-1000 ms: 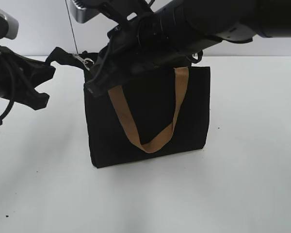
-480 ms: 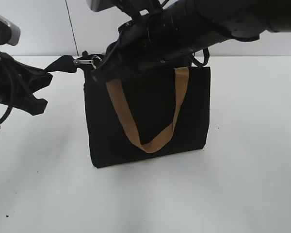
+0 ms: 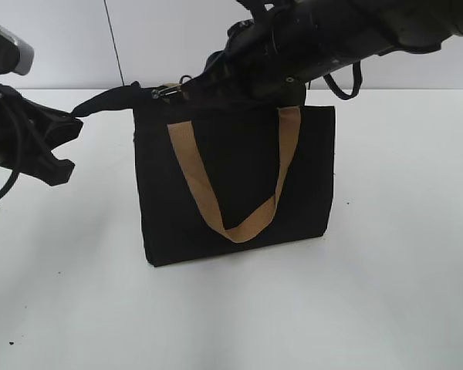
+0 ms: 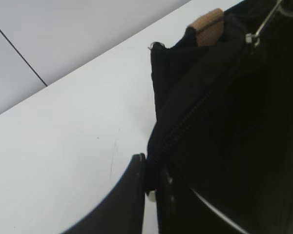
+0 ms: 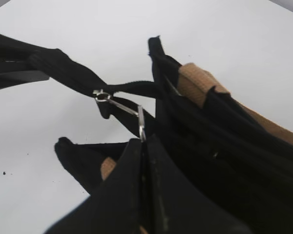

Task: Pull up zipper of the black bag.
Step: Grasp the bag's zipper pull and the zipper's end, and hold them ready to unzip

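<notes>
So at this point the black bag (image 3: 235, 185) stood upright on the white table (image 3: 401, 270), tan handle (image 3: 231, 220) hanging down its front face. The left gripper (image 4: 154, 183) had its jaws pinched together on the black tail of fabric at the bag's end, and that tail ran taut from the jaws across to the bag's top corner. The right gripper (image 5: 144, 165) had its jaws closed down to a thin slit with the zipper's ring pull caught in it, the wire ring poking out just ahead of the fingertips. The zipper (image 5: 103, 96) slider itself sat a little beyond those jaws, right where the tail meets the bag's top edge (in the exterior view it was only a small glint at the top left corner, tucked against the right arm).

My read: this was mid-pull. One arm anchoring the end, the other dragging the slider along the track. Looking down from the left wrist, the mouth of the bag beyond the slider seemed open, so I'd guess most of the run was left. The next move probably needs a steady pull straight along the top edge, away from the left jaws, keeping the tail tight so the ring doesn't slip out.
</notes>
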Robot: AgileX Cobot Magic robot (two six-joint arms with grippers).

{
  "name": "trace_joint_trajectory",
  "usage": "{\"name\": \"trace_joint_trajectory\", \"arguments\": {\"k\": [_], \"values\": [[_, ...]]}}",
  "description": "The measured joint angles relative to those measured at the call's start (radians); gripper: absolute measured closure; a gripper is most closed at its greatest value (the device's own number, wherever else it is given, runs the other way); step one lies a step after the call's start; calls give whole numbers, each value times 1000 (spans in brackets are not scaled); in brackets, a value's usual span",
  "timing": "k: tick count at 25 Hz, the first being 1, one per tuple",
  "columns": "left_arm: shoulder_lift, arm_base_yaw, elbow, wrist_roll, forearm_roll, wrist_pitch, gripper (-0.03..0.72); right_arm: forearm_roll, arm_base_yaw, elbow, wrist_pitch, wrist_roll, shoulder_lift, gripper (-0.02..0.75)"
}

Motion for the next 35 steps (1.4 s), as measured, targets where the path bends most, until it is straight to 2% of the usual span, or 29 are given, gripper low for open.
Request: {"name": "trace_joint_trajectory", "arguments": {"k": [20,27,35], "values": [[0,0,-2,0,20,112,657,3,-259,0,207,6,-3,751],[0,0,-2,0,20,118,657,-44,-348,0,231,6,-56,751],[0,0,-2,0,10,111,657,-30,-355,0,244,7,-59,751]]}}
